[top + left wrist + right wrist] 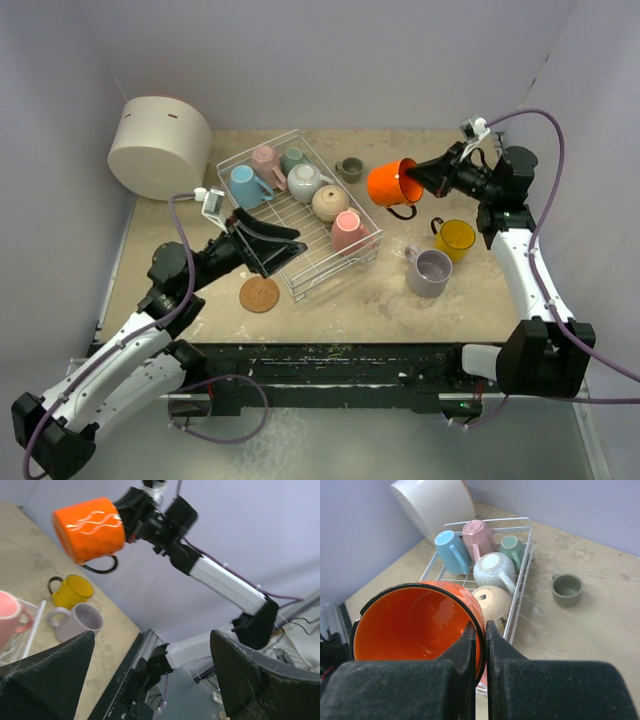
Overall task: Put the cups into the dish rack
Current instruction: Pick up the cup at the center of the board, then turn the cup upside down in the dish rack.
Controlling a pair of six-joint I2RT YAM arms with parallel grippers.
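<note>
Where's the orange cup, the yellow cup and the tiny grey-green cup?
orange cup [385, 185]: top view, on its outer wall.
yellow cup [456, 236]: top view, inside its mouth.
tiny grey-green cup [567, 586]: right wrist view, on its inside bottom.

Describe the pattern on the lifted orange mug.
White wavy lines on the orange mug; left wrist view.

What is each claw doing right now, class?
Left claw: open, holding nothing.
Right claw: closed on the rim of the glossy orange ceramic mug.
</note>
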